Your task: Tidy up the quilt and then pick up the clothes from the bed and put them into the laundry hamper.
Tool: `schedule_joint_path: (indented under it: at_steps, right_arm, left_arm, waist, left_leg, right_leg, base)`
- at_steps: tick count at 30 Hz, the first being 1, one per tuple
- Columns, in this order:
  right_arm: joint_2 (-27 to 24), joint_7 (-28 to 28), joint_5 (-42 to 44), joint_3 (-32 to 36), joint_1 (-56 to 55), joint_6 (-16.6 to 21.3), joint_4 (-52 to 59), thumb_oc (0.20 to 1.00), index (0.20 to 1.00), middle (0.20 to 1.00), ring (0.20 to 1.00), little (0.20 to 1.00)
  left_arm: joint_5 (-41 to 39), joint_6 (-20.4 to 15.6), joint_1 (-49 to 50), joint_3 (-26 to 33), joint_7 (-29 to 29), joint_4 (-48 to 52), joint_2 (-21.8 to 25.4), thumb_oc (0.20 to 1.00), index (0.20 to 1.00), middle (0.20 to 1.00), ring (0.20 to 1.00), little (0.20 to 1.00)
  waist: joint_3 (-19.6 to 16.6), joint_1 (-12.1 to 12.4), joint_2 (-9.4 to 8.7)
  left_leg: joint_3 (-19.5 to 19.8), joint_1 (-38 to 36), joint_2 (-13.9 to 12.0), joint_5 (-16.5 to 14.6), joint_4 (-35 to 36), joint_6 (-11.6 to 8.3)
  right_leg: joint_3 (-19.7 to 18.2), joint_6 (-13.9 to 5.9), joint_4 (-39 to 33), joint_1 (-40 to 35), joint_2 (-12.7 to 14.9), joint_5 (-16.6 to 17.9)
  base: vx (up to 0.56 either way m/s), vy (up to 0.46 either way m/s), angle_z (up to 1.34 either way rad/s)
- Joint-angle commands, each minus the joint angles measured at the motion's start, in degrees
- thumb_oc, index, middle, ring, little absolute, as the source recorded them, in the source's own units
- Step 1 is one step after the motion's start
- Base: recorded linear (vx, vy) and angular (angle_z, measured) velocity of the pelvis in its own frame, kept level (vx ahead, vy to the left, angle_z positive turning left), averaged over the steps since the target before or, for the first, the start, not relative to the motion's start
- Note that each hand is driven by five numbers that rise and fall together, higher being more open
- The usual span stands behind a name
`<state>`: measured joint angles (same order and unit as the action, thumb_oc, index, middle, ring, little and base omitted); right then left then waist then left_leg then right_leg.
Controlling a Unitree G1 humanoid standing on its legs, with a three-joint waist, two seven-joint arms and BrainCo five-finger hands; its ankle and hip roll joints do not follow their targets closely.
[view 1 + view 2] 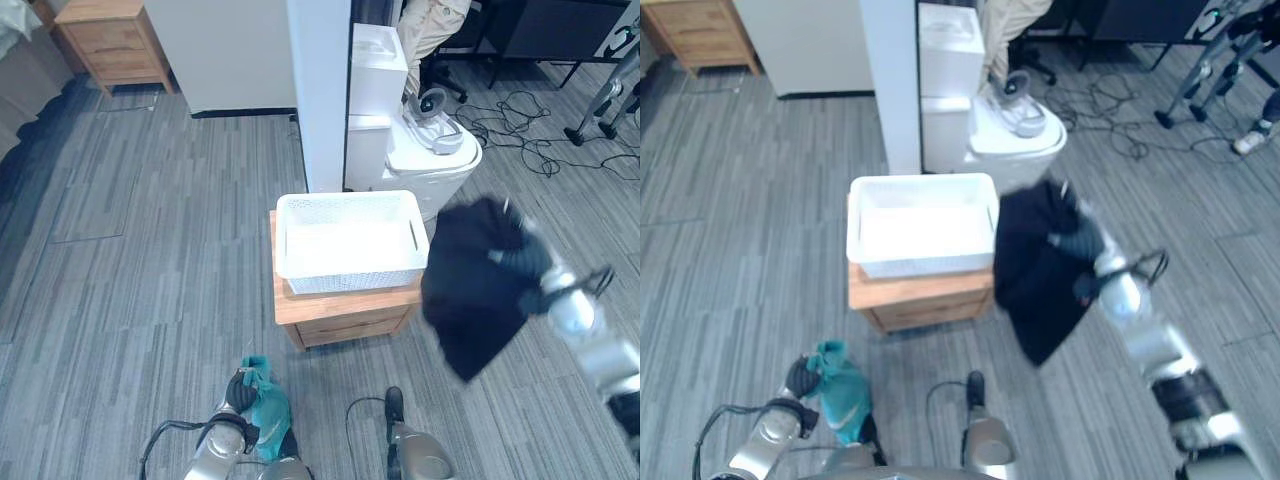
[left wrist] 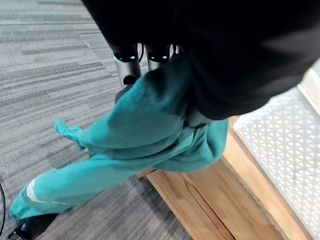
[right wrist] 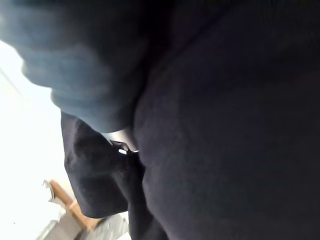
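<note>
while right hand point(image 1: 525, 262) grips black garment point(image 1: 475, 285), cloth hangs just beside white hamper point(image 1: 350, 240), not yet over it. left hand point(image 1: 242, 390) low, clenched on teal garment point(image 1: 268, 405). hamper on small wooden stand point(image 1: 345, 315), looks empty. judgement: both garments collected, drop-off pending. no readable writing.

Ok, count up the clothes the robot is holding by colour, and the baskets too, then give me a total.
Black garment, in the right robot hand: 1
Teal garment, in the left robot hand: 1
White laundry basket, on the wooden stand: 1
Total: 3
</note>
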<state>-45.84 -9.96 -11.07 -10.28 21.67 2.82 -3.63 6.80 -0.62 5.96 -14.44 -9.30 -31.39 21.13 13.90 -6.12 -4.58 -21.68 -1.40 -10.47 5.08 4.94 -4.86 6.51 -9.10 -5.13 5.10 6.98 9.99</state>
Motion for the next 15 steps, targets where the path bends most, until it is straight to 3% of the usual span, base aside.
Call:
schedule_joint_path:
  at_steps: [1, 5, 8, 15]
  right_arm:
    - [-1.74, -3.62, 2.07, -3.05, 14.23, 2.96, -0.24, 0.200, 0.200, 0.200, 0.200, 0.200]
    - [-2.44, -4.42, 0.71, -9.24, 26.92, 2.25, -2.80, 0.200, 0.200, 0.200, 0.200, 0.200]
    - [0.74, -5.47, -1.12, -16.08, 38.56, 1.52, -8.86, 0.200, 0.200, 0.200, 0.200, 0.200]
    - [8.05, -4.67, -3.48, -22.15, 46.08, 0.83, -16.83, 0.200, 0.200, 0.200, 0.200, 0.200]
  left_arm:
    - [-2.90, -4.04, -4.70, -2.35, -1.48, 1.75, 1.06, 0.200, 0.200, 0.200, 0.200, 0.200]
    - [-4.40, -4.44, -5.03, -3.33, -1.55, 2.08, 1.17, 0.200, 0.200, 0.200, 0.200, 0.200]
    - [-5.21, -5.02, -5.49, -3.95, -2.13, 1.60, 1.35, 0.200, 0.200, 0.200, 0.200, 0.200]
    - [-5.93, -5.58, -6.35, -4.57, -2.98, 0.25, 1.24, 0.200, 0.200, 0.200, 0.200, 0.200]
  waist:
    - [-0.39, 1.56, -1.05]
    - [-0.08, 2.42, -0.19]
    - [0.30, 3.08, 1.07]
    - [1.87, 4.26, 3.54]
  left_leg:
    - [-1.15, -1.15, -1.40, -1.43, 0.06, -4.25]
    - [-0.95, -0.40, -1.68, -0.98, 0.06, -4.67]
    - [-0.87, 0.10, -1.77, -0.70, 0.06, -4.94]
    - [-0.04, 1.47, -1.46, 0.06, 0.06, -5.05]
  right_leg:
    - [0.99, -4.51, 0.34, -3.10, 4.28, -4.74]
    - [1.36, -4.26, 0.32, -2.83, 4.31, -4.96]
    - [1.38, -3.99, 0.20, -2.62, 4.34, -5.18]
    - [1.63, -3.56, 0.32, -1.95, 4.38, -5.55]
  base:
    - [0.05, -0.015, -0.09]
    - [0.03, -0.020, -0.02]
    - [0.04, -0.009, 0.03]
    - [0.00, -0.001, 0.13]
